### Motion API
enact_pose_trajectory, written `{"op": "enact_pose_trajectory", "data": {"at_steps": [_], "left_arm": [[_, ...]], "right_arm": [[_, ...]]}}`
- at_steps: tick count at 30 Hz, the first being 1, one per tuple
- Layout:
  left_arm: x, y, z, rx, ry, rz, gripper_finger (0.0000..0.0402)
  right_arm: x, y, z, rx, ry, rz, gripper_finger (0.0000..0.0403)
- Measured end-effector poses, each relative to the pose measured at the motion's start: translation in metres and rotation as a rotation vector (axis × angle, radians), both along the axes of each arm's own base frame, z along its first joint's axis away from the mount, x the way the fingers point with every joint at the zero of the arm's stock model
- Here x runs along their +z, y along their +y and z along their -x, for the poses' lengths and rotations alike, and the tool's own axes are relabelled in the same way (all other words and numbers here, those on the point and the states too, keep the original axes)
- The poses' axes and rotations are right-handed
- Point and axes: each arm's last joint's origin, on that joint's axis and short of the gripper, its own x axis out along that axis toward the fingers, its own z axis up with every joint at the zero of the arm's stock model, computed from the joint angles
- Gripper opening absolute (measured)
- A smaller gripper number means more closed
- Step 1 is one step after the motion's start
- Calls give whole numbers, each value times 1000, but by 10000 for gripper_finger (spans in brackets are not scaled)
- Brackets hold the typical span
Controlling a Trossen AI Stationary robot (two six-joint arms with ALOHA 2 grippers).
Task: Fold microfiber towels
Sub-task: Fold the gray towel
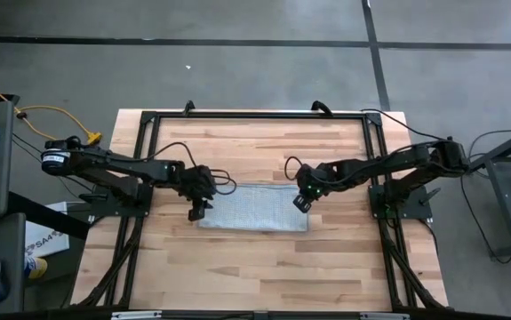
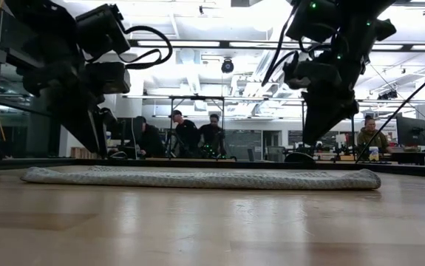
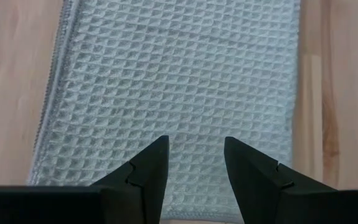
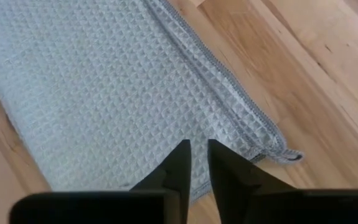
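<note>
The light grey-white waffle-textured towel [image 1: 253, 209] lies flat on the wooden table as a long folded strip running left to right. It also shows in the low view [image 2: 197, 178]. My left gripper [image 1: 197, 212] hovers over the strip's left end [image 3: 179, 74], its fingers open and empty. My right gripper [image 1: 301, 203] hovers over the strip's right end [image 4: 104, 81], its fingers a narrow gap apart and empty. Stacked hemmed edges and a small loop [image 4: 291, 155] show at the towel's corner near my right gripper.
A black metal frame [image 1: 255, 116] runs along the table's far edge and down both sides. Bare wood lies in front of the towel toward the near edge [image 1: 255, 267]. Several people sit at desks in the room beyond the table [image 2: 190, 137].
</note>
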Motion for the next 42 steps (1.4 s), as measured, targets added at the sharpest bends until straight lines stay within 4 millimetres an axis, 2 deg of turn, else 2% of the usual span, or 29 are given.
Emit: {"op": "enact_pose_trajectory", "data": {"at_steps": [4,6,14,20,36,42], "left_arm": [[0,0,0,4,2,-9,155],[0,0,0,3,1,-11,155],[1,0,-1,3,-11,-11,155],[1,0,-2,4,-21,-12,155],[-2,1,3,10,36,-32,155],[-2,2,3,18,38,-90,155]], "right_arm": [[0,2,0,1,0,16,9],[0,2,0,-11,-2,9,6],[0,2,0,-42,-6,-5,3],[1,2,-1,23,-10,27,3],[0,-10,-1,43,-1,27,10],[0,-17,0,41,1,6,10]]}}
